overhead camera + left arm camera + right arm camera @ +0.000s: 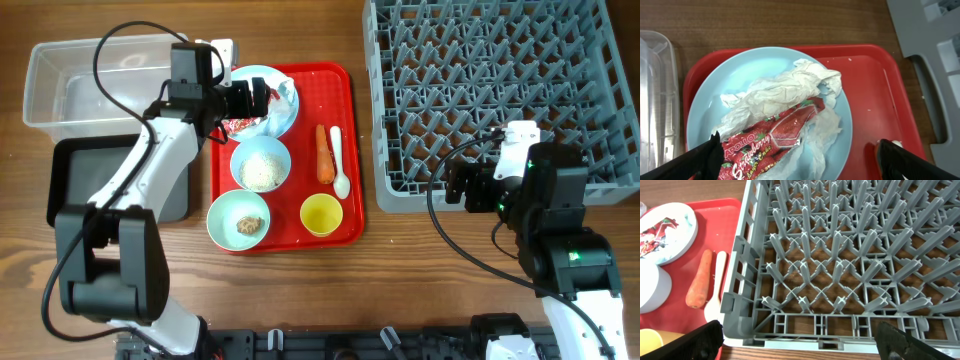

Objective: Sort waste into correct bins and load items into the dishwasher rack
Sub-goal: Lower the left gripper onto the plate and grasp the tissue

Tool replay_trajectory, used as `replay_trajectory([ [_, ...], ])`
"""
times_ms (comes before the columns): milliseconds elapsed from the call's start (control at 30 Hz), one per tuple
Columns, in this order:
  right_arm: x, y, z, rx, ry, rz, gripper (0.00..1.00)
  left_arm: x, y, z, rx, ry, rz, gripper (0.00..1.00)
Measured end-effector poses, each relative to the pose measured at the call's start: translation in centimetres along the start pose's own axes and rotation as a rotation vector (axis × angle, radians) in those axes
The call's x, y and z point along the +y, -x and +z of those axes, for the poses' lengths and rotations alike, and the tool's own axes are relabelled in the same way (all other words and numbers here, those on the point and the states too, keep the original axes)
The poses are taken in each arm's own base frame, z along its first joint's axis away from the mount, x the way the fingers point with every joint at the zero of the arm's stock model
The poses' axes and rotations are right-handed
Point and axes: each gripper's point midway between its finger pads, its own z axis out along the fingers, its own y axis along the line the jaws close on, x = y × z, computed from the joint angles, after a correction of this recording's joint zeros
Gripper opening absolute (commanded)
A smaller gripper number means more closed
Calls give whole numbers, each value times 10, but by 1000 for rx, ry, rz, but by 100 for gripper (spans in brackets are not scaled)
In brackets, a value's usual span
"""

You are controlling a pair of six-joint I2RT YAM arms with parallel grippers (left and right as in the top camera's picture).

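My left gripper [800,155] hangs open over the pale round plate [740,75], its fingers on either side of the crumpled red-and-white wrapper [775,130] and not touching it. On the red serving tray [345,100] are a light blue bowl [261,165] of rice, a pale green bowl [238,220] with a brownish lump, a yellow cup [321,214], a carrot [324,152] and a white spoon [339,160]. Above the front edge of the grey dishwasher rack [490,90], my right gripper [797,335] stands open and empty.
The clear tub [80,85] stands at the far left, with the black tray [90,170] in front of it, partly under my left arm. The rack fills the right rear of the wooden table. Cables trail from both arms.
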Motion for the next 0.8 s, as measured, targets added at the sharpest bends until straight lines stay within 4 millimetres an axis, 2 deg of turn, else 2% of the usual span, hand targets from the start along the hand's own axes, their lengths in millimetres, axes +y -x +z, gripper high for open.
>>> replay_trajectory([
  [200,0,0,0,0,0,0,100,13,-13,19,36,48,-8,100],
  [600,0,0,0,0,0,0,100,25,-7,47,-21,77,3,100],
  [800,0,0,0,0,0,0,100,31,-22,61,20,89,-2,100],
])
